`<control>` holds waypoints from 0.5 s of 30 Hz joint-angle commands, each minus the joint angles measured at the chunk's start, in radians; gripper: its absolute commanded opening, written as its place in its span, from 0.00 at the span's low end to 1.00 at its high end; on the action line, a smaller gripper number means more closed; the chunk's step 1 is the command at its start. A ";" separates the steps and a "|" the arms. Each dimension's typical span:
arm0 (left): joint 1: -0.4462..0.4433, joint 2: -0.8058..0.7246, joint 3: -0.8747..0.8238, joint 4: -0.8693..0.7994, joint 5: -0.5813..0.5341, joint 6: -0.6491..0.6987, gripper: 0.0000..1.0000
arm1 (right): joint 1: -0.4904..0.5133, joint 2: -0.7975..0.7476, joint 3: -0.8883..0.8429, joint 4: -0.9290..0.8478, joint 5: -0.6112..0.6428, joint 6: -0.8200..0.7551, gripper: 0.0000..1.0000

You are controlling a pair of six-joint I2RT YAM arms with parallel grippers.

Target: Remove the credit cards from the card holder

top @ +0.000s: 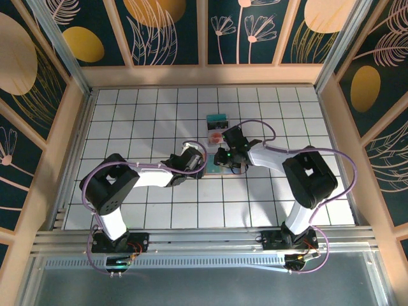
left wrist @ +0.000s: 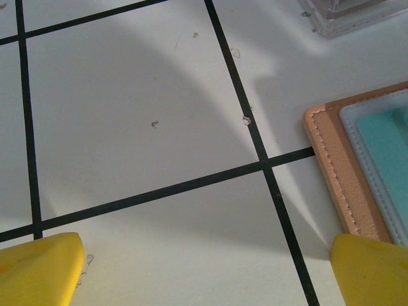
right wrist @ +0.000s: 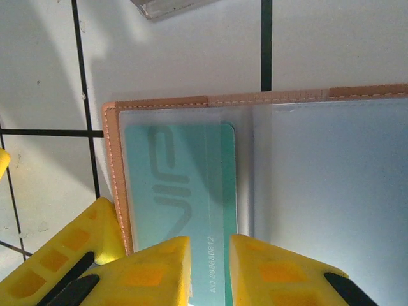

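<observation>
My left arm (top: pixel 150 177) and right arm (top: pixel 268 155) are white links between chunky black joint housings. A lilac cable (top: pixel 191 141) loops along each. My bases (top: pixel 119 244) are black, with thin wiring showing. A green light (top: pixel 227 153) glows at my right wrist. My jaws are yellow, moulded with square recesses and black slots.

White tiled table (top: pixel 146 108), floral wall panels (top: pixel 166 32), clear plastic piece (left wrist: pixel 357 16)
</observation>
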 commanded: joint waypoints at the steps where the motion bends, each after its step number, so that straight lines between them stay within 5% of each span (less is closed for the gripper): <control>1: -0.004 0.008 0.013 -0.006 -0.011 -0.009 0.99 | 0.001 0.018 0.027 -0.005 0.009 -0.010 0.24; 15: -0.004 0.013 0.016 -0.018 -0.009 -0.012 0.99 | 0.002 0.069 0.013 0.009 0.009 -0.013 0.28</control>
